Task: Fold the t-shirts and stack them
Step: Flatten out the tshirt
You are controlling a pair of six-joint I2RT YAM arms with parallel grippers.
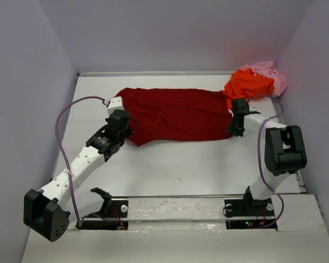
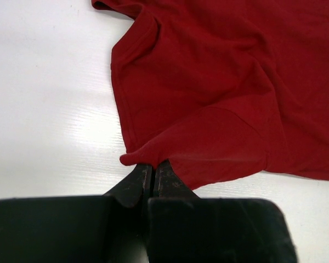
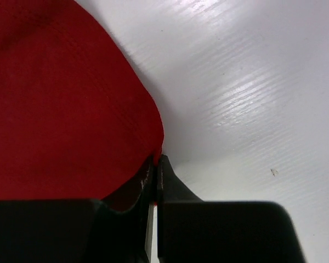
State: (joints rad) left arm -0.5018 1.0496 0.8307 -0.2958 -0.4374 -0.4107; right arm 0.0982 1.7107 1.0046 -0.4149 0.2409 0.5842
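A dark red shirt (image 1: 175, 114) lies spread flat across the middle of a white table (image 1: 181, 164). The left claw (image 2: 153, 170) is closed, pinching the shirt's sleeve hem. The right claw (image 3: 156, 164) is closed on the shirt's opposite edge. An orange shirt (image 1: 249, 85) and a pink shirt (image 1: 271, 74) sit crumpled together in the far right corner.
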